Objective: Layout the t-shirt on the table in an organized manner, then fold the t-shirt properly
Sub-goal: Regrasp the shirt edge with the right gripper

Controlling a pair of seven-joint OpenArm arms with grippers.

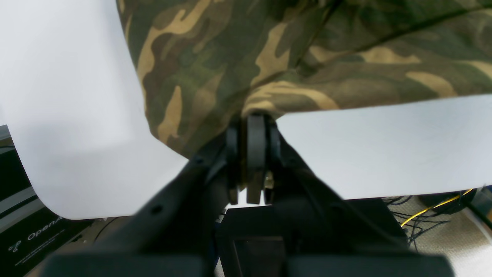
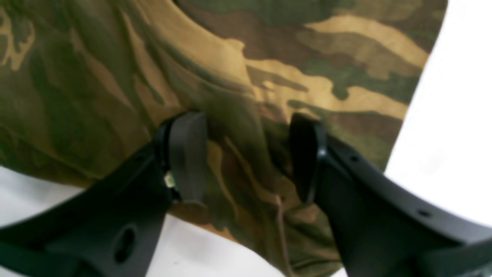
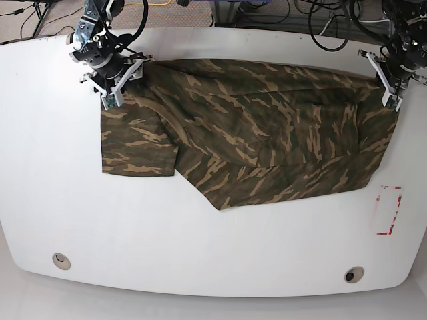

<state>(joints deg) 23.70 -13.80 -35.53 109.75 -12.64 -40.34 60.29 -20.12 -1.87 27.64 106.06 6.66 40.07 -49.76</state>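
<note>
Looking at your t-shirt [image 3: 253, 133], it's spread across the far half of the table [image 3: 200, 247]. Your left gripper [image 1: 251, 115] is clamped on a cloth corner at the right; right gripper [image 2: 246, 157] has jaws apart w/ fabric between, far left.

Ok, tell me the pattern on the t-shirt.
Camouflage: dark olive, brown and tan streaks on the t-shirt, clearest in the base view.
</note>
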